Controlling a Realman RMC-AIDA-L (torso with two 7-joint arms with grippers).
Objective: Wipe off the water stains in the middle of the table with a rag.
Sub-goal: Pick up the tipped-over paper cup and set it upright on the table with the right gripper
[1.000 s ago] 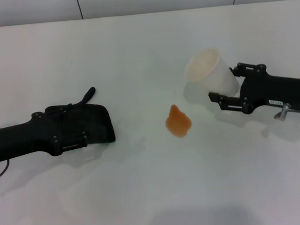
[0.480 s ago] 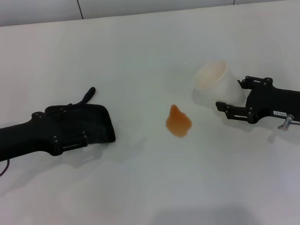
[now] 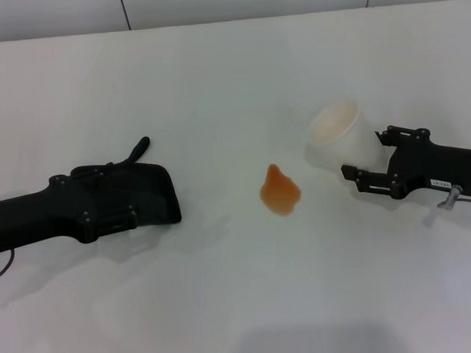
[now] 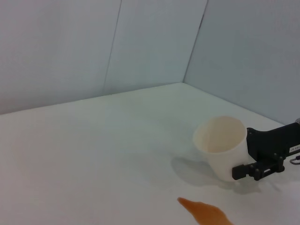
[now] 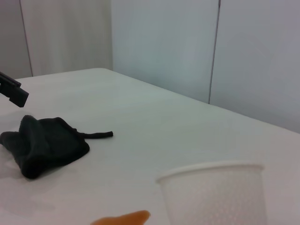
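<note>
A lab-like test bench: bare white table (image 3: 231,83), plain grey panelled walls (image 4: 93,42).

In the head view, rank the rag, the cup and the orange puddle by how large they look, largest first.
1. The rag, though the left pincer covers part of it.
2. The cup, held at the right pincer.
3. The orange puddle, clearly smallest.

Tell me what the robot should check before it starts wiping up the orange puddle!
1. Small orange teardrop puddle lies uncovered on the plain white table: ok.
2. Black folded cloth rag sits apart from the puddle: ok, not yet dragged over.
3. Left gripper over the rag; grip: none.
4. Translucent white plastic cup in the right gripper, beside the puddle, not over it: ok.
5. Cup upright: not ok, tilted.
</note>
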